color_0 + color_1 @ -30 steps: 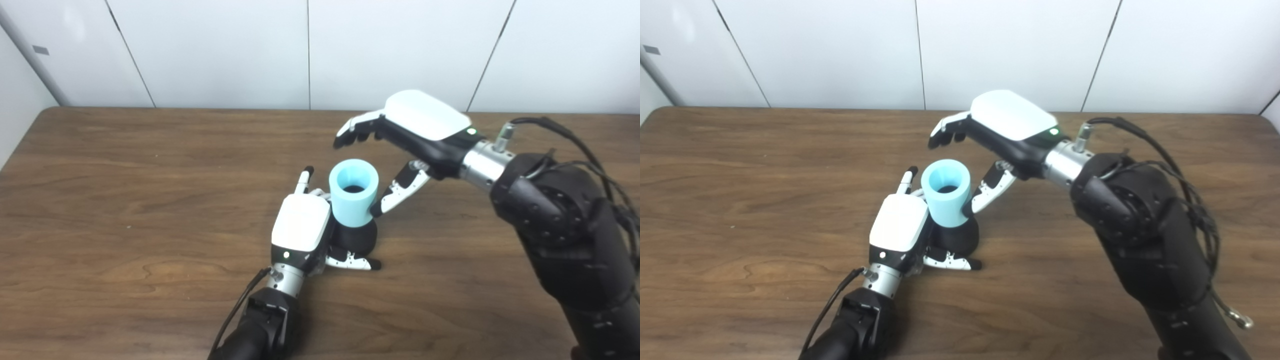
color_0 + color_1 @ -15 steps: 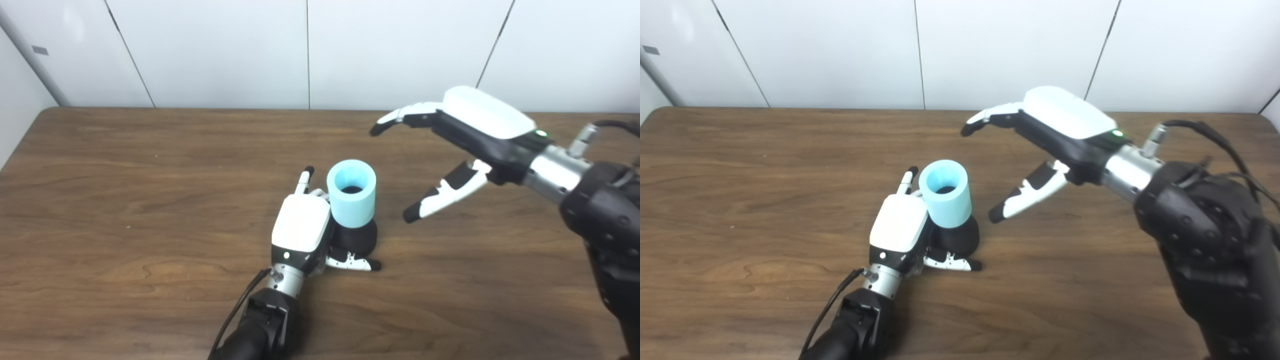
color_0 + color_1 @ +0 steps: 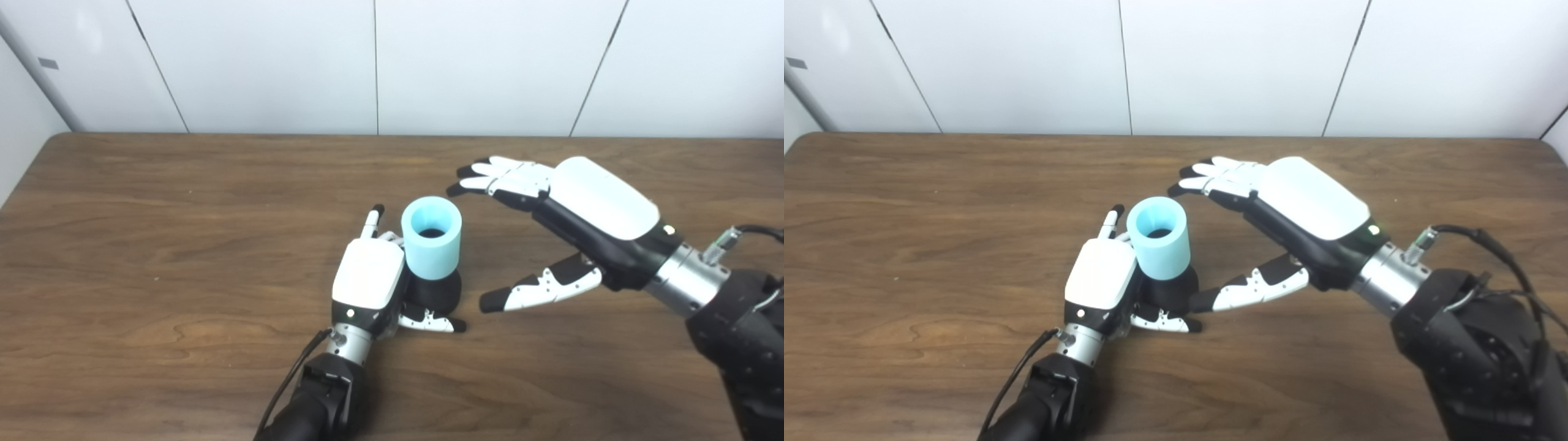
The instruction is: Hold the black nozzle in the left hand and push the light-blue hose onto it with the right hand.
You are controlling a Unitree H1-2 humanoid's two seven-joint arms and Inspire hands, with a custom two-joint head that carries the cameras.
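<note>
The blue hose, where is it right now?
Near the table's middle, the light-blue hose stands upright on the black nozzle, beside the left hand; the open right hand is to its right.

You have a dark wood-grain worktop (image 3: 153, 245) running up to a white panelled wall (image 3: 275, 61) at the back. Resting on it, near the middle, is the black nozzle (image 3: 436, 293), standing upright with its base on the wood, just beside the left hand's fingers (image 3: 371, 223) and enclosed by them on that side. The left hand's thumb (image 3: 436, 321) lies low along the wood at the nozzle's near side. The light-blue hose (image 3: 432, 245) sits on top of the nozzle, not on the worktop itself.
</note>
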